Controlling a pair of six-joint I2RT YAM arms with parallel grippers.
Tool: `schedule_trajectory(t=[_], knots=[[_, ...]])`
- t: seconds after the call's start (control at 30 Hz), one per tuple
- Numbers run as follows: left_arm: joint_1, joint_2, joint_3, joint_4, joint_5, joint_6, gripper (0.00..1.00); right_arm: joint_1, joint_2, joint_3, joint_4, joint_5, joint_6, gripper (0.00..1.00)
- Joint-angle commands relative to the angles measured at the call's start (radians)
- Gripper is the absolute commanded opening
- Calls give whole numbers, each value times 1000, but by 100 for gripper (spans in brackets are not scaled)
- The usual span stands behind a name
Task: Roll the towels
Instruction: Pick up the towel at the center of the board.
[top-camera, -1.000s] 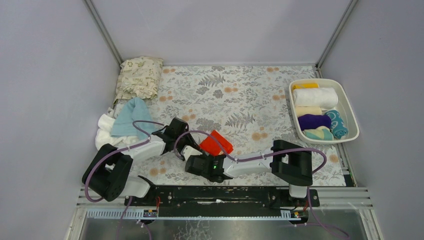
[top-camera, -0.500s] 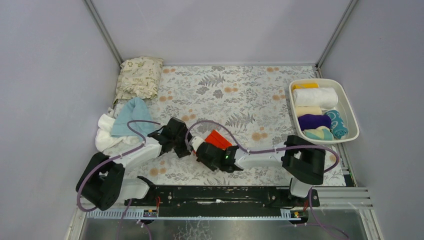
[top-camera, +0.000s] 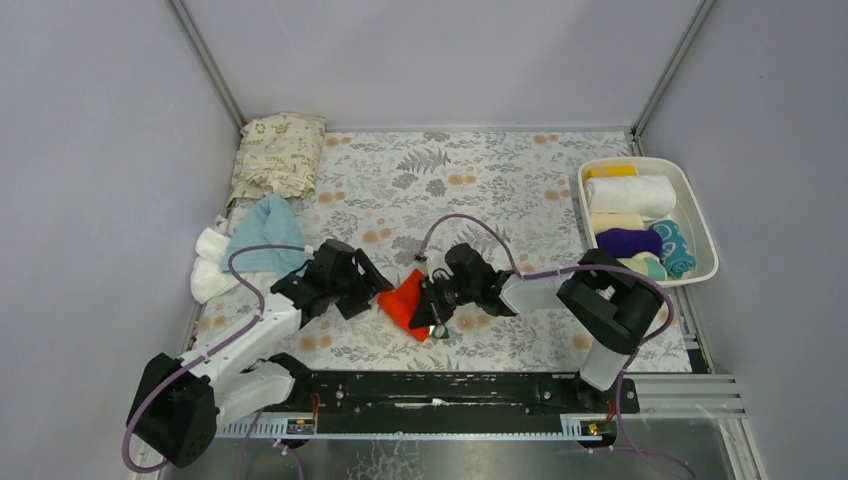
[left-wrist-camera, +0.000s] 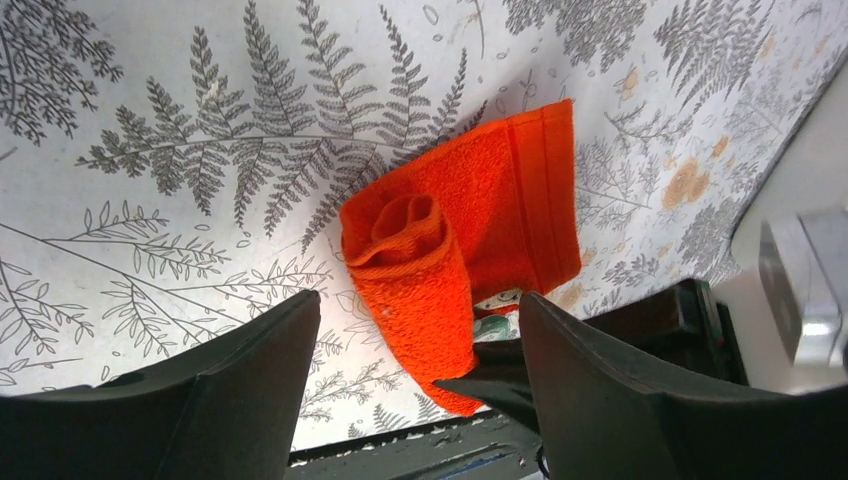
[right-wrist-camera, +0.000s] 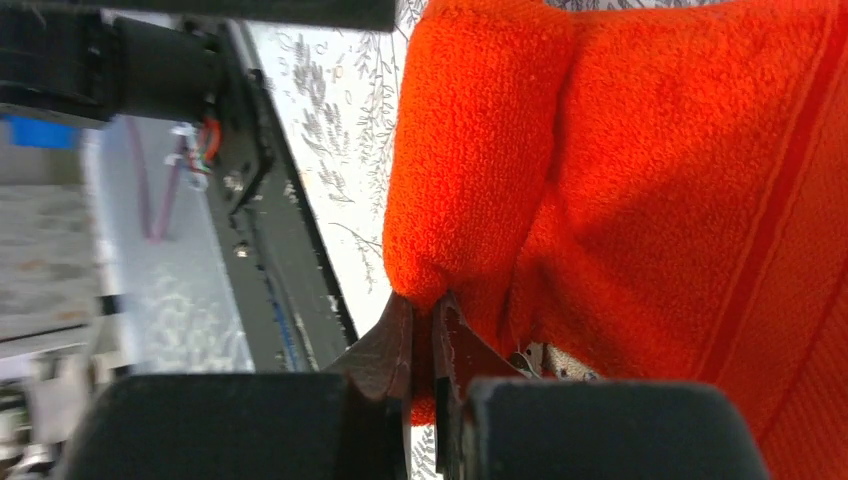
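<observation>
The orange-red towel (top-camera: 407, 302) lies partly rolled on the floral mat (top-camera: 470, 190), between the two arms. In the left wrist view its rolled end (left-wrist-camera: 410, 250) faces the camera, with a flat flap to the right. My right gripper (top-camera: 428, 308) is shut on the roll's near end, its fingertips (right-wrist-camera: 400, 345) pinching the cloth (right-wrist-camera: 620, 170). My left gripper (top-camera: 372, 290) is open just left of the towel, its fingers (left-wrist-camera: 250, 380) raised short of the roll. A light blue towel (top-camera: 262, 232) and a white towel (top-camera: 212, 268) lie at the left edge.
A white tray (top-camera: 700, 225) at the right holds several rolled towels: yellow, white, cream, purple and teal. A beige leaf-printed cushion (top-camera: 280, 152) sits at the back left. The black mounting rail (top-camera: 440, 392) runs along the near edge.
The right gripper has turned nearly on the spot, turning and rolling the orange-red towel. The left gripper has drawn back a little to the left.
</observation>
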Motion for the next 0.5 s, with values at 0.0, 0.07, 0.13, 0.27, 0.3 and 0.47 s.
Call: schedule_trajectory(t=[0.0, 0.07, 0.13, 0.27, 0.3, 0.47], knots=[[-4, 21, -26, 32, 62, -13, 72, -73, 88, -83, 357, -289, 283, 1], [-4, 49, -29, 61, 88, -19, 72, -106, 150, -122, 510, -330, 394, 2], [-6, 72, -29, 87, 103, -22, 71, -134, 218, -154, 691, -361, 507, 2], [-10, 110, -27, 141, 112, -25, 68, -161, 317, -186, 857, -379, 627, 4], [-10, 125, -23, 152, 114, -24, 67, -163, 330, -191, 870, -377, 635, 4], [-21, 224, -17, 214, 131, -22, 58, -171, 326, -214, 829, -348, 617, 6]])
